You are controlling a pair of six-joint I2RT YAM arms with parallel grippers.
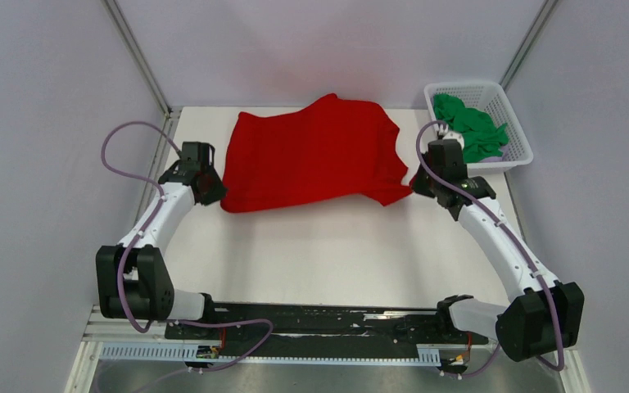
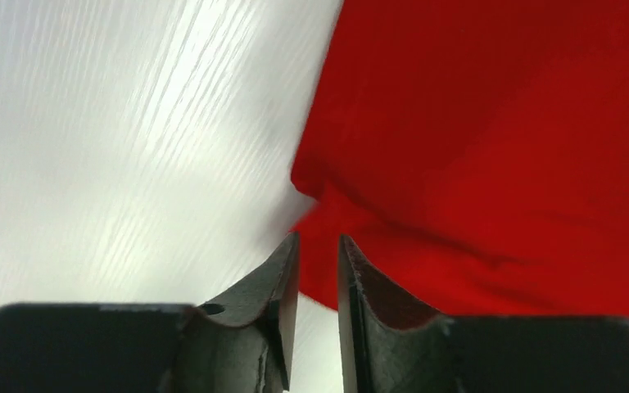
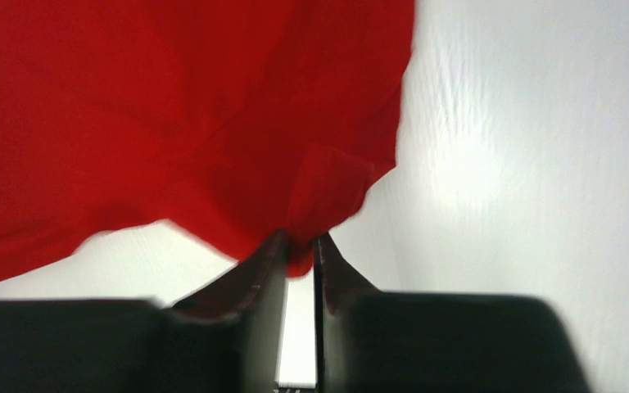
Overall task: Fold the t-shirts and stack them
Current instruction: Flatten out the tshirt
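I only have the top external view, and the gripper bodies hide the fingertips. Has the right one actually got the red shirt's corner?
Observer: Yes. In the right wrist view, the right gripper has its fingers nearly closed, with a lobe of the red t-shirt pinched between them.
Operator: And the left?
Observer: The left gripper looks the same. There is a narrow gap with the shirt's corner running down into it, so it looks clamped.
Operator: Is the cloth flat near that corner?
Observer: No. The left wrist view shows a fold creasing the cloth just beyond the fingers.
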